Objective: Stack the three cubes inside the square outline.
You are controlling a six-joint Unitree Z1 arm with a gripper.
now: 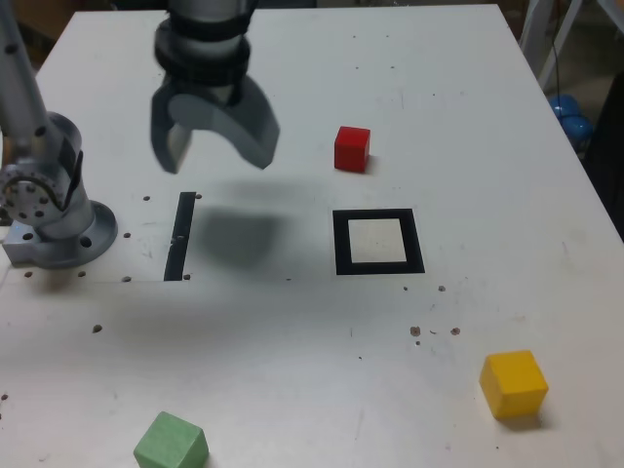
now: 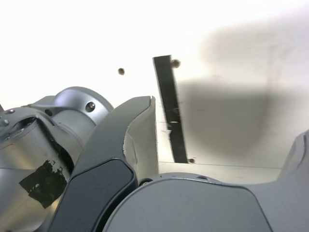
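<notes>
Three cubes lie apart on the white table. The red cube (image 1: 352, 148) sits beyond the square outline (image 1: 378, 241), a black tape frame with a pale centre. Near the front, the yellow cube (image 1: 513, 383) is on the exterior view's right and the light green cube (image 1: 171, 444) on its left. My gripper (image 1: 216, 146) hangs open and empty above the table, to the exterior view's left of the red cube and the outline. The wrist view shows the gripper (image 2: 222, 130) with wide jaws and no cube.
A thin black tape strip (image 1: 181, 235) (image 2: 170, 106) lies just to the exterior view's left of the gripper's shadow. The arm's grey base (image 1: 49, 210) (image 2: 43, 145) stands at the exterior view's left. Small screw holes dot the table (image 1: 292, 322). Blue objects (image 1: 567, 115) sit beyond the table's right edge.
</notes>
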